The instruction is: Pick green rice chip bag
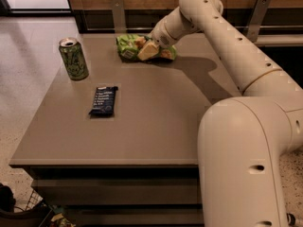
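Observation:
The green rice chip bag [128,46] lies crinkled and flat at the far edge of the grey table [142,122], light green with a dark logo. My gripper [147,51] reaches in from the right and is down on the bag's middle, covering part of it. The arm [227,46] stretches back over the table's right side.
An upright green drink can [73,58] stands at the table's left side. A small dark blue wrapped bar [104,100] lies flat in front of it. A wooden wall with metal brackets [117,13] runs just behind the table. The floor [23,79] is to the left.

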`<state>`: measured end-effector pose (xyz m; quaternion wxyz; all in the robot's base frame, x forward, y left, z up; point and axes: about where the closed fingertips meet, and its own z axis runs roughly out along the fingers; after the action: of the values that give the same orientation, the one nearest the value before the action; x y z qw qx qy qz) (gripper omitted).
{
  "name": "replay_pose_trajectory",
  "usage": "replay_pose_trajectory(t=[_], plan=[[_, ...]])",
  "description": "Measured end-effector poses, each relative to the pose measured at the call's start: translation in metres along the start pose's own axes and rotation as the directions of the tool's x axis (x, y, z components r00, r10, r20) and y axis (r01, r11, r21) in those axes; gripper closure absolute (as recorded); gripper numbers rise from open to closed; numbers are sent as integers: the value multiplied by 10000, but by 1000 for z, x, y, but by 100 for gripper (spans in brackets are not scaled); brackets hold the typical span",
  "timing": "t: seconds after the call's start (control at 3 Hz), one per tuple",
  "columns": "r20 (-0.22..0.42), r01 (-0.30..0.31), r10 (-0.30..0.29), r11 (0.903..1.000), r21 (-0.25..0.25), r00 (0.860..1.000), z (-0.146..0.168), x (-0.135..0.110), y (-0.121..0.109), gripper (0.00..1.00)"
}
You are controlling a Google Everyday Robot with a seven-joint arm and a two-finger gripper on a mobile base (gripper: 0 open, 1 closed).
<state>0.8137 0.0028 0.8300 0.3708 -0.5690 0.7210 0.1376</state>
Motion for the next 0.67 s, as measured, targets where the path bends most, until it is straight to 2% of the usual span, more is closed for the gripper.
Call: replay_pose_trajectory(t=[0.67], plan=[[-1,1,-1,10000,0,10000,0,0,0,100]])
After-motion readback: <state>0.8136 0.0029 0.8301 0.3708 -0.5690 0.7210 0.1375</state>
